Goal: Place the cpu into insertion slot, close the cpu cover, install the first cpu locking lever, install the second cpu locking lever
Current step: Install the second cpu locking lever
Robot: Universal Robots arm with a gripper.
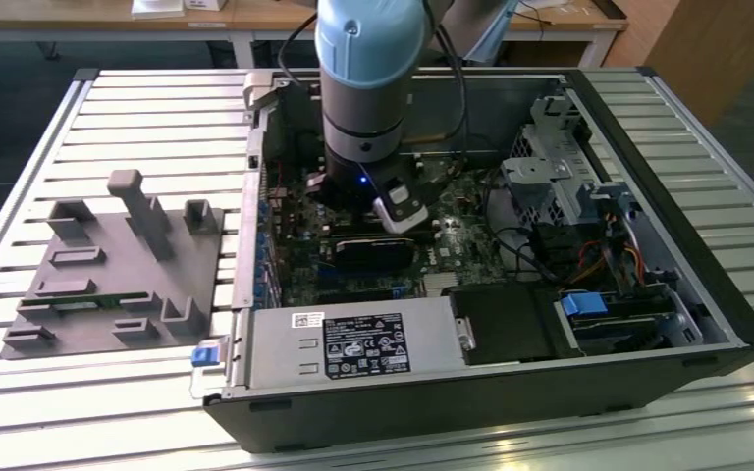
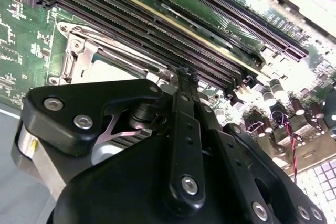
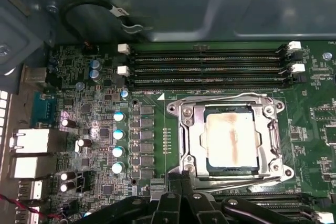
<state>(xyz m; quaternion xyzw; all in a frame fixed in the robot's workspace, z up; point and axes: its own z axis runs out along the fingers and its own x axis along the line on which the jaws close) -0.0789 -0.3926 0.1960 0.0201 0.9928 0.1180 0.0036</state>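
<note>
In the first wrist view the cpu, a square chip with a silvery-beige top, lies flat in the insertion slot. The cpu cover, a silver windowed frame, lies down around it. A wire locking lever runs along one side of the socket and another lever along the opposite side. My gripper is shut, its black fingertips together at that second lever's end, by the socket's corner. In the second wrist view the gripper points at the board beside the cover. The exterior view shows the gripper low inside the open computer case.
Long memory slots run beside the socket, with capacitors on another side. A black block, a labelled grey power supply, a drive cage and the case walls surround the arm. A grey fixture sits at the exterior view's left.
</note>
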